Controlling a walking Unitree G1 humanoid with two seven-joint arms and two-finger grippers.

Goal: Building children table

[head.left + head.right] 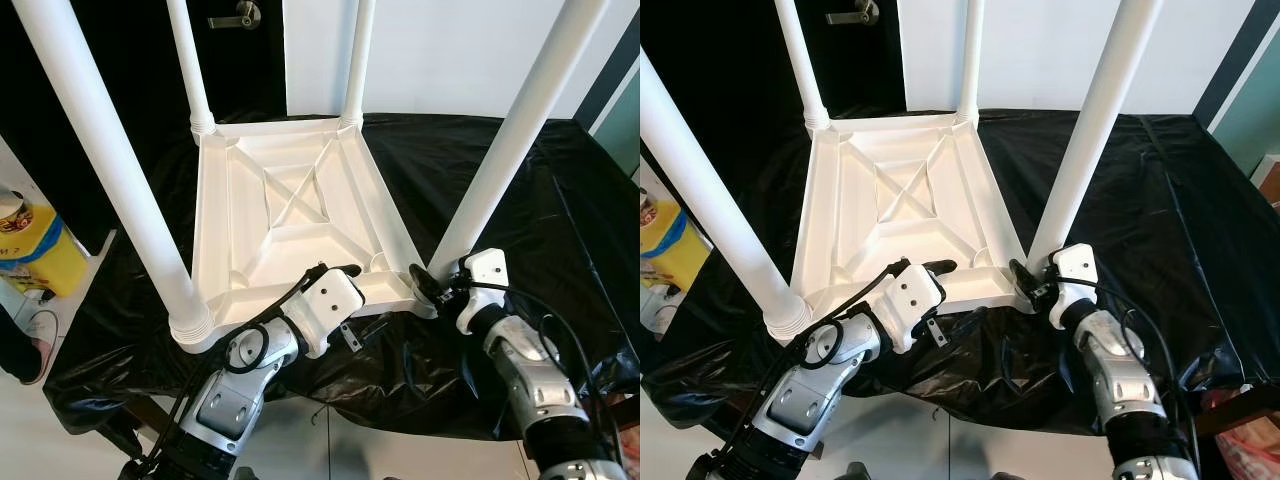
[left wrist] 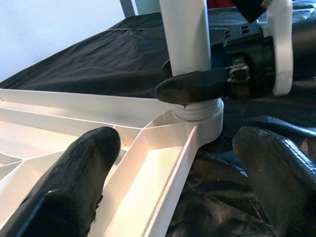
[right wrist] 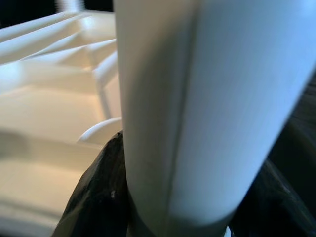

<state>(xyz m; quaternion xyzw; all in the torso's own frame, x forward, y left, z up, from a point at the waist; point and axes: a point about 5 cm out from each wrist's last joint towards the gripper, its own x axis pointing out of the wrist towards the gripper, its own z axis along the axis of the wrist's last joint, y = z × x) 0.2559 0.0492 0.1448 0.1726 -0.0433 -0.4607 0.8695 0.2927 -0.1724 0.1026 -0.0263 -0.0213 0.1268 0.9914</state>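
A white plastic children's table lies upside down on a black sheet, its legs pointing up. My right gripper is shut around the base of the near right leg, just above its socket at the table's corner. The right wrist view shows that leg close up, with a black finger against it. My left gripper is open at the table's front rim, one finger over the inner ribs and the other outside over the sheet. It holds nothing.
The near left leg and two far legs stand upright. The black sheet covers the work surface and drapes over its front edge. A yellow container sits on the floor at the left. Behind is a dark door with a handle.
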